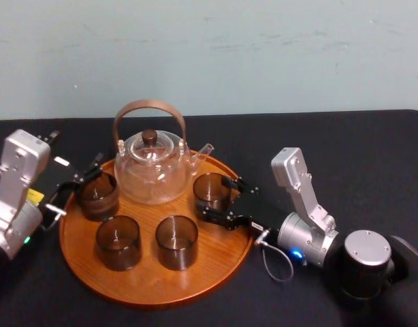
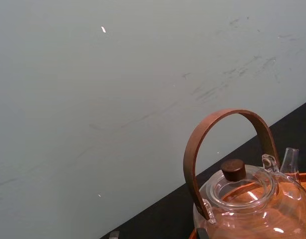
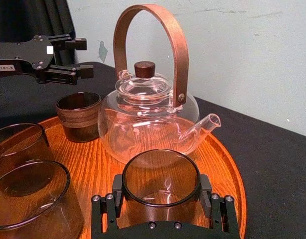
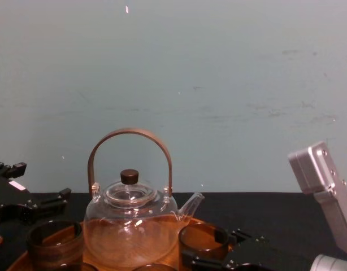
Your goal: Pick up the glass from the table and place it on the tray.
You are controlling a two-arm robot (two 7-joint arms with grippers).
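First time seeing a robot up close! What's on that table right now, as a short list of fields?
Table: black cloth
Tray: round, wooden, on the table
Teapot: clear glass, at the tray's back
Right gripper: shut on the right rear glass, over the tray
Left gripper: open, close beside the left rear glass, not gripping it
Front left glass, front right glass: standing free on the tray

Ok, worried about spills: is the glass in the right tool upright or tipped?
Upright: the glass shows a level rim facing up and vertical walls, held by the right tool over the tray.
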